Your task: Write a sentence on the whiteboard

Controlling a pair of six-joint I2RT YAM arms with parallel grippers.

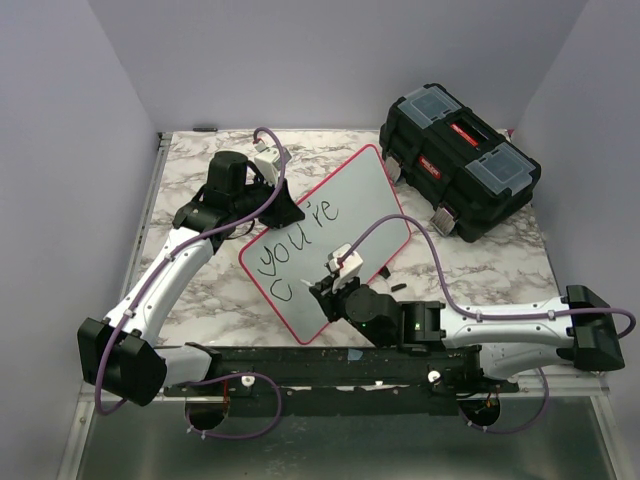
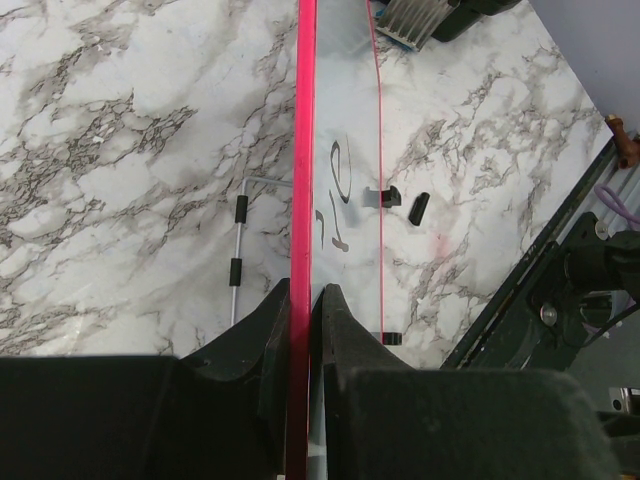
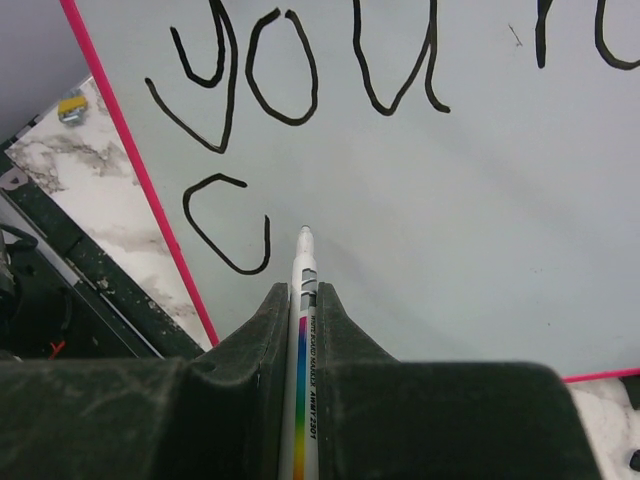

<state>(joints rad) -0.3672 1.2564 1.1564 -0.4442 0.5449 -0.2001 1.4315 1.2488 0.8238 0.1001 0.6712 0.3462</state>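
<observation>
The whiteboard [image 1: 365,195] stands tilted on the marble table, white with a thin red rim. My left gripper [image 1: 283,207] is shut on its upper left rim. In the left wrist view the red edge [image 2: 303,150] runs straight between the jaws of the left gripper [image 2: 305,292]. My right gripper [image 3: 303,292] is shut on a white marker [image 3: 303,330] with a rainbow stripe. Its tip [image 3: 305,233] is at the board just right of a lone "c" [image 3: 225,225]. The sentence [image 1: 298,238] reads "you're" with that "c" below it. The right gripper [image 1: 338,275] hovers over the board's near corner.
A black toolbox [image 1: 460,160] stands at the back right, close to the board's far corner. A thin metal rod [image 2: 238,250] with black sleeves lies on the table [image 1: 200,150] left of the board, and small black clips [image 2: 420,207] lie right of it. Walls close in on three sides.
</observation>
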